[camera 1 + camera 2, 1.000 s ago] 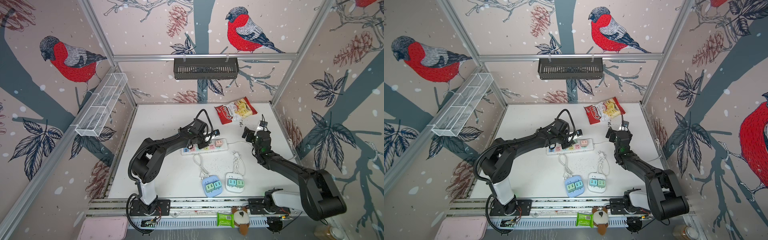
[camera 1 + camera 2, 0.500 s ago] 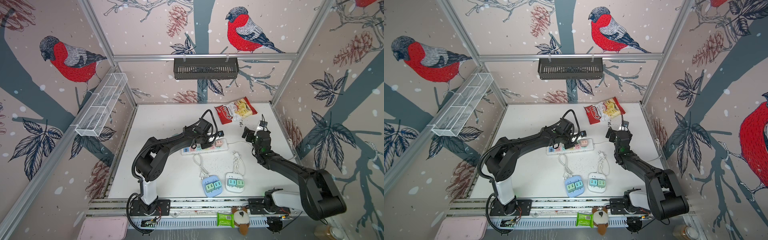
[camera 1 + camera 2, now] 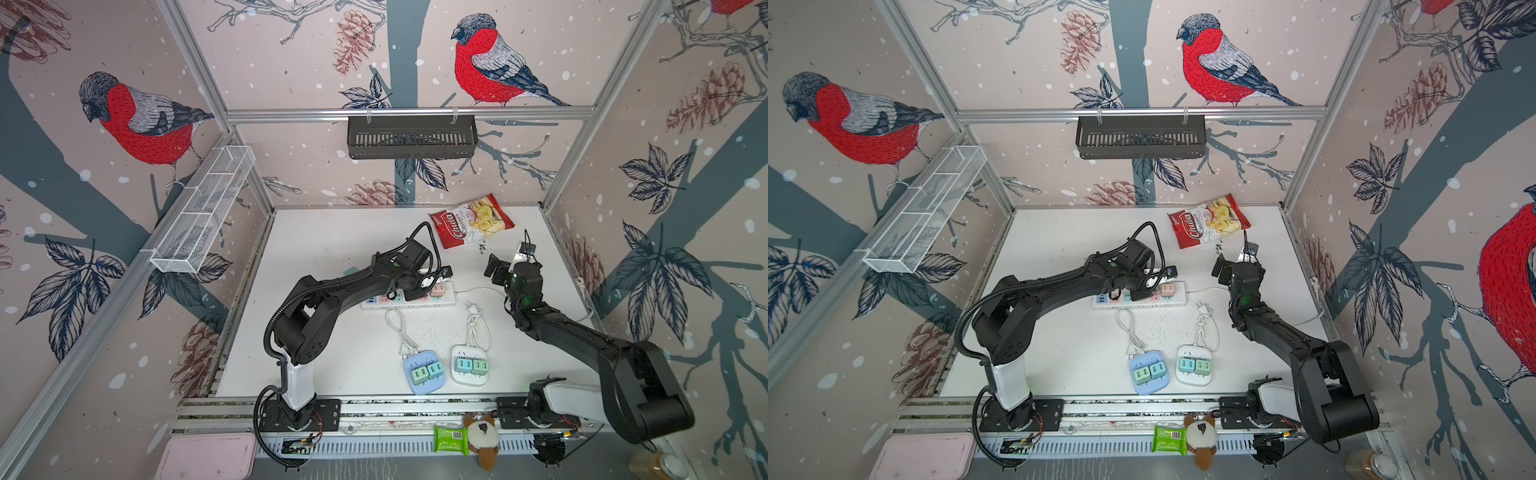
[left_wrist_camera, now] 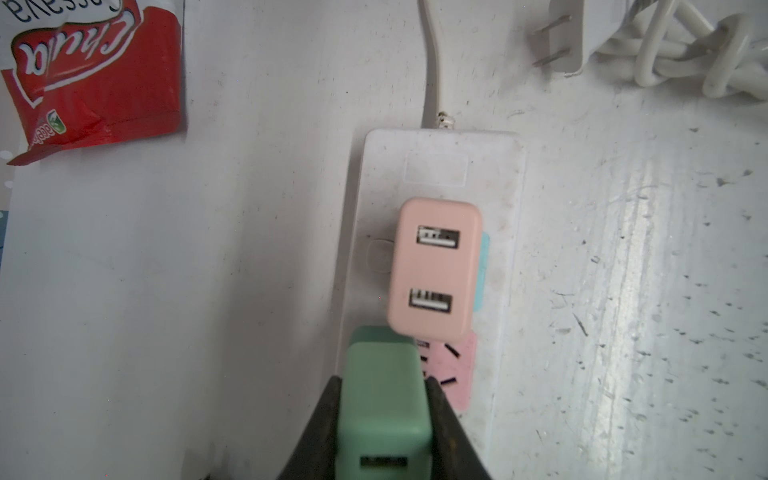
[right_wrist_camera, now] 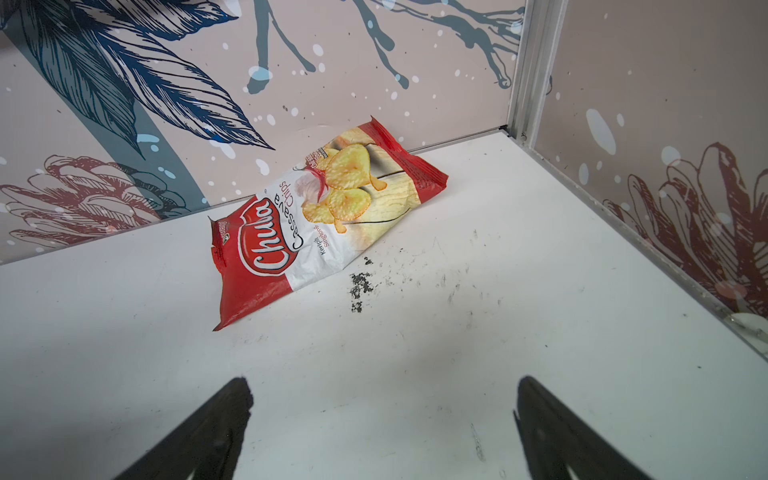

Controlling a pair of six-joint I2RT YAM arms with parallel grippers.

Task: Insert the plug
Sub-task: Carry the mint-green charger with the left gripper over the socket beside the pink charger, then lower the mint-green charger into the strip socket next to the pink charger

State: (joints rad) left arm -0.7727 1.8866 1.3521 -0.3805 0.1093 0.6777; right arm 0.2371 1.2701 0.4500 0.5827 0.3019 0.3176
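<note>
**Over the power strip, a green plug clamped in the left gripper**

At mid-table, the green plug (image 4: 382,399) sits pinched between the two black fingers (image 4: 328,403) of the left gripper (image 4: 382,388), which is closed tight on its sides. It hangs over the white power strip (image 4: 503,249), toward the strip's far edge and beside a bare pink socket (image 4: 459,365). Whether its prongs have entered any socket cannot be told. Just to its right, a pink adapter (image 4: 434,268) with two USB ports is plugged in near the strip's right end, where the cord leaves.

A loose white plug (image 4: 569,37) with a coiled cord lies just near of that end. Nearer still, a blue multi-outlet block (image 3: 424,371) and a white one (image 3: 470,365) lie side by side, each carrying small green and teal adapters.

To the right, the right gripper (image 5: 384,386) hovers above bare table with its jaws spread wide and nothing between them. It faces a red chips bag (image 5: 324,216) lying at the far side.
</note>
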